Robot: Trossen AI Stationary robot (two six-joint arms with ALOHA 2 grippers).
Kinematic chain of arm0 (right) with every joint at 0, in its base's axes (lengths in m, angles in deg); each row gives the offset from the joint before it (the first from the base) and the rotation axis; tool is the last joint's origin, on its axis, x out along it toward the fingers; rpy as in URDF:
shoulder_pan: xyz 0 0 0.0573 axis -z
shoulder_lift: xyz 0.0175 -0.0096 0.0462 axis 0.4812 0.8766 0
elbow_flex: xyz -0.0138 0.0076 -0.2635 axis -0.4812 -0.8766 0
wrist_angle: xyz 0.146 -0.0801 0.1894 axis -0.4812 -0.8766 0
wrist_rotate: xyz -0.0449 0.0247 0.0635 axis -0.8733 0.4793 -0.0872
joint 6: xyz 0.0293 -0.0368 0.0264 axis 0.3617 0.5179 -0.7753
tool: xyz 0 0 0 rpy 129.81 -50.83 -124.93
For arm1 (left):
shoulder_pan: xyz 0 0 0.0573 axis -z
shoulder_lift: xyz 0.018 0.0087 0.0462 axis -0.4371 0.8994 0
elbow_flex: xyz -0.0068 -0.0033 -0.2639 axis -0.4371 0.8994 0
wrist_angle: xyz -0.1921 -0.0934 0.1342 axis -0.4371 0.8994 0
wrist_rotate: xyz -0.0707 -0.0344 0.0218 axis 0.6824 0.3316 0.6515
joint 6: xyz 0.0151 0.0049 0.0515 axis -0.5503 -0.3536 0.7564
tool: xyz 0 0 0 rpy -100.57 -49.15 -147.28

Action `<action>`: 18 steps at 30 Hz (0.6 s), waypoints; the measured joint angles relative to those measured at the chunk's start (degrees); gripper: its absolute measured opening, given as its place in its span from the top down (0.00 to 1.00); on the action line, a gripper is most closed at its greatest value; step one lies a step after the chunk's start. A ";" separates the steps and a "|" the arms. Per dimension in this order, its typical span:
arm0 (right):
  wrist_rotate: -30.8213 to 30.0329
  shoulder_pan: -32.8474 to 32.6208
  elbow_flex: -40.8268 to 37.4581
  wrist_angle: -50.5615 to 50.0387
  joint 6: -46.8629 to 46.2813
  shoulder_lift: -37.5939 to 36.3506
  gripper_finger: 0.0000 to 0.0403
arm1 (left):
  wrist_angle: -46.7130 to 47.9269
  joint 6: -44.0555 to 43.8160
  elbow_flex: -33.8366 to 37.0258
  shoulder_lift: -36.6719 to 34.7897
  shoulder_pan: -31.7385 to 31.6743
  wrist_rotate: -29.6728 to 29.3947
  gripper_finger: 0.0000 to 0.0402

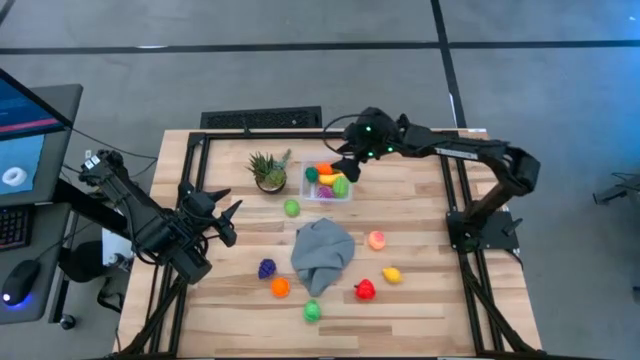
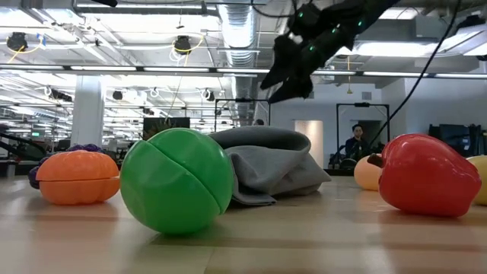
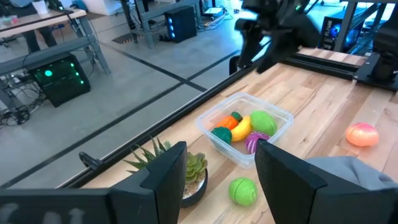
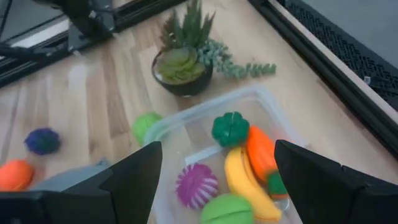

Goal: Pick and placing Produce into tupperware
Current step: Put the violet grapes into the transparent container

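While grey cloth [image 2: 274,164] looms, tupperware stays hidden.

Open jaws above tupperware [image 4: 186,121] holding banana [image 4: 245,183].

In the low view the grey cloth [image 2: 270,164] hides the tupperware, and the yellow piece [image 2: 481,179] is cut off by the picture's right edge.
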 joint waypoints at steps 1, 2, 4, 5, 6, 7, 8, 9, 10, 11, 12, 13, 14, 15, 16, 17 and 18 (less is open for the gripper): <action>0.00 -0.08 0.00 -0.66 0.63 -0.83 0.17 | -0.07 0.00 0.00 0.00 0.00 0.00 0.55; 0.00 -0.24 0.02 -1.91 0.97 -1.68 0.17 | -0.18 -0.01 0.00 0.00 -0.01 0.02 0.55; -0.02 -0.51 0.00 -5.13 1.55 -3.17 0.17 | -0.17 -0.02 0.00 0.00 0.00 0.03 0.55; -0.02 -0.53 0.00 -6.26 1.93 -3.98 0.17 | -0.19 -0.02 0.00 0.01 0.00 0.14 0.55; 0.00 -0.76 0.00 -7.37 2.26 -4.87 0.17 | -0.19 -0.02 0.00 0.02 0.00 0.54 0.55; 0.02 -0.99 0.00 -8.26 2.34 -5.74 0.17 | -0.19 -0.02 0.00 0.02 0.00 1.19 0.55; 0.00 -1.29 0.00 -9.04 2.40 -6.63 0.17 | -0.19 -0.01 0.00 0.02 0.00 2.25 0.55; 0.00 -1.68 -0.02 -9.66 2.75 -7.53 0.17 | -0.25 0.20 0.00 0.02 0.00 3.68 0.55; 0.01 -2.22 -0.04 -10.07 3.23 -8.58 0.17 | -0.28 0.64 0.00 0.02 0.00 5.19 0.55; 0.04 -2.84 -0.04 -10.07 3.65 -9.63 0.17 | -0.28 1.05 0.00 0.02 0.00 6.59 0.55; 0.08 -3.44 -0.04 -9.94 3.88 -10.72 0.17 | -0.33 1.42 0.00 0.02 0.00 7.91 0.55; 0.15 -3.94 -0.04 -9.97 4.11 -11.73 0.17 | -0.45 1.76 0.00 0.02 0.00 8.94 0.55; 0.20 -4.46 -0.04 -9.99 4.31 -12.79 0.17 | -0.59 2.01 0.00 0.02 0.00 9.71 0.55; 0.20 -5.00 -0.04 -9.93 4.38 -13.82 0.17 | -0.83 2.35 0.00 0.02 0.00 10.18 0.55; 0.20 -5.56 -0.04 -9.82 4.39 -14.79 0.17 | -1.45 2.71 0.16 0.02 0.00 10.43 0.55; 0.18 -6.02 -0.04 -9.81 4.39 -15.77 0.17 | -2.34 3.03 0.52 0.00 0.00 10.43 0.55; 0.11 -6.39 -0.08 -9.93 4.39 -16.80 0.17 | -3.37 3.29 1.19 0.00 0.00 10.40 0.55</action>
